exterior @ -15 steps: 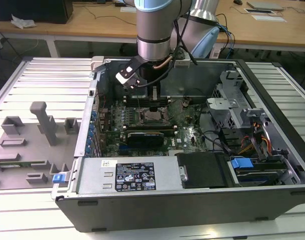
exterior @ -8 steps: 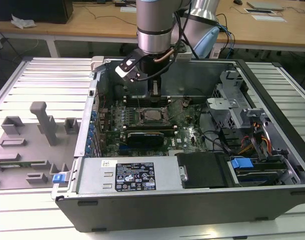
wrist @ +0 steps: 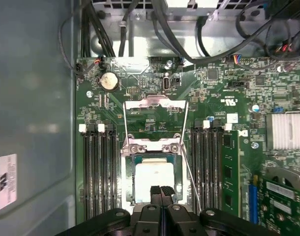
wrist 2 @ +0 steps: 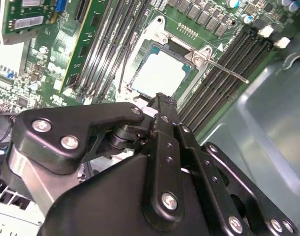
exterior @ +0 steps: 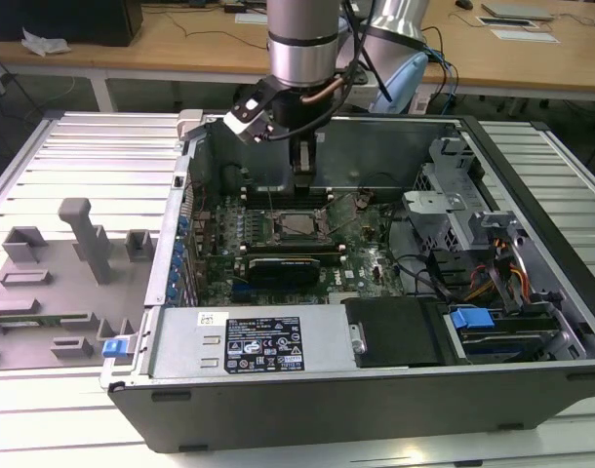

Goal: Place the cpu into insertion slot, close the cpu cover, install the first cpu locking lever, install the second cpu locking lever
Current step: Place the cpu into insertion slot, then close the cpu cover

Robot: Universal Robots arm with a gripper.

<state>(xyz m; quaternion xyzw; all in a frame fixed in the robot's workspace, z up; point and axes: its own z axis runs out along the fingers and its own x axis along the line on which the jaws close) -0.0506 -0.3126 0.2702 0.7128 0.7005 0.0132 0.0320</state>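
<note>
The cpu [wrist: 152, 178] [wrist 2: 162, 73] lies flat in its socket on the green motherboard; in the exterior view it is a small tan square [exterior: 299, 226] mid-board. The cpu cover [wrist: 155, 103] stands open, swung back from its hinge at the socket's far edge, with the board showing through its window. A thin locking lever [wrist: 190, 174] [wrist 2: 228, 73] sticks out free beside the socket. My gripper [wrist: 160, 190] [wrist 2: 162, 101] [exterior: 302, 180] is shut with nothing in it, its black tips just above the cpu's near edge.
Memory slots [wrist: 98, 172] flank the socket on both sides. A long black card [exterior: 283, 265] lies in front of the socket. Cable bundles [wrist: 160, 19] hang at the case wall. A drive bay with a blue latch [exterior: 470, 318] sits at the exterior view's right, a grey fixture tray [exterior: 63, 263] outside the case.
</note>
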